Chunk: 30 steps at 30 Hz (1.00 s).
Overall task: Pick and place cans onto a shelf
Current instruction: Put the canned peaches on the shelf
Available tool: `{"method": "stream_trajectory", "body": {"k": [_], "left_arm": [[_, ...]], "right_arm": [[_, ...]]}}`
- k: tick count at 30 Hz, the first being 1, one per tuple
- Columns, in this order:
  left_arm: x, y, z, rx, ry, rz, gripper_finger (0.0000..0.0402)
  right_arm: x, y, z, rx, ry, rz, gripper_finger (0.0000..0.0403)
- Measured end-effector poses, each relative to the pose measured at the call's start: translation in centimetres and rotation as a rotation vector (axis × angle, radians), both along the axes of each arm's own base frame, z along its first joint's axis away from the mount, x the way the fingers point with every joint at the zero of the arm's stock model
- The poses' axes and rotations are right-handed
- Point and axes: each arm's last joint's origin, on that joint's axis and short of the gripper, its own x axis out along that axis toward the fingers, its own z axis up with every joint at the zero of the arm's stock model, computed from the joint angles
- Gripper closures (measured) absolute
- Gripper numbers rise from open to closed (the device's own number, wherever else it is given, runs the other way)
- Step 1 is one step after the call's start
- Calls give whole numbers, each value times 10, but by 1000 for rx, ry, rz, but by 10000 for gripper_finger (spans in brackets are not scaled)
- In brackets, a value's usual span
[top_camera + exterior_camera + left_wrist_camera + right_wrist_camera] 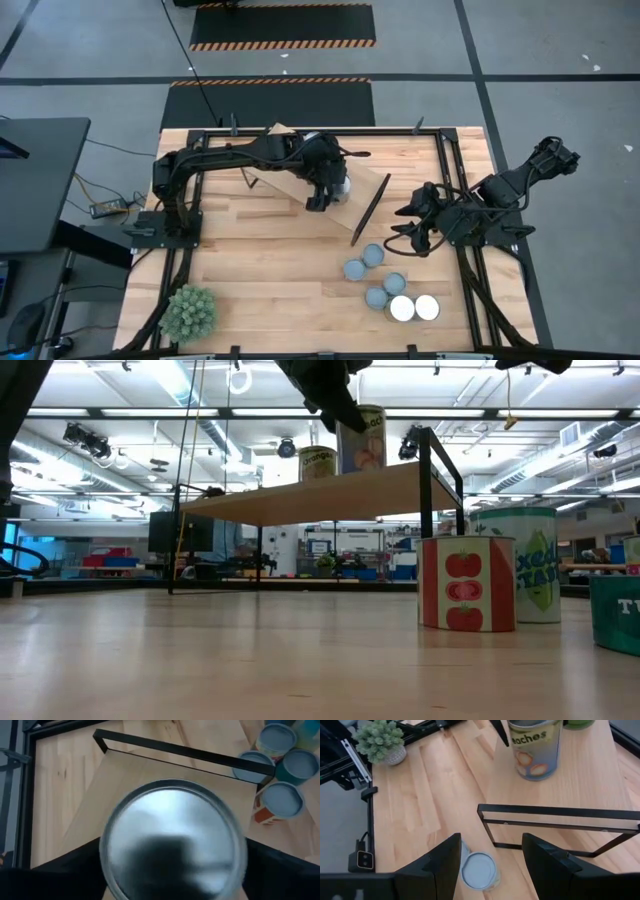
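Observation:
The shelf stands skewed at the table's far middle. A peaches can stands upright on its board, its silver top filling the left wrist view. My left gripper is open above it, one finger on each side of the can's upper wall. A second, green-labelled can stands on the shelf behind it. Several cans stand on the table at the near right. My right gripper hovers open over the table beside the shelf's right end, above a blue-grey-topped can. My left gripper comes at the peaches can from above, slanting down, one finger by the can's upper wall and the other on the opposite side. I cannot tell whether the fingers touch the wall. The can rests upright on the shelf board.
A spiky green plant ball sits at the table's near left corner. The shelf's black end frame stands between the two arms. A tomato can and a green can stand on the table in the low view. Bare wood lies at the near left.

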Motion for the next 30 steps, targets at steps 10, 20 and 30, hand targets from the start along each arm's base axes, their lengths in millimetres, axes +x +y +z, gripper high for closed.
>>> {"method": "stream_trajectory", "body": {"k": [10,20,30], "left_arm": [[0,1,8,35,-45,59,10],[-7,-4,19,45,-67,46,10],[-13,-4,29,76,-96,66,10]], "right_arm": [[0,0,0,3,0,-2,186],[0,0,0,13,-6,-7,186],[1,0,1,15,-9,-7,186]]}}
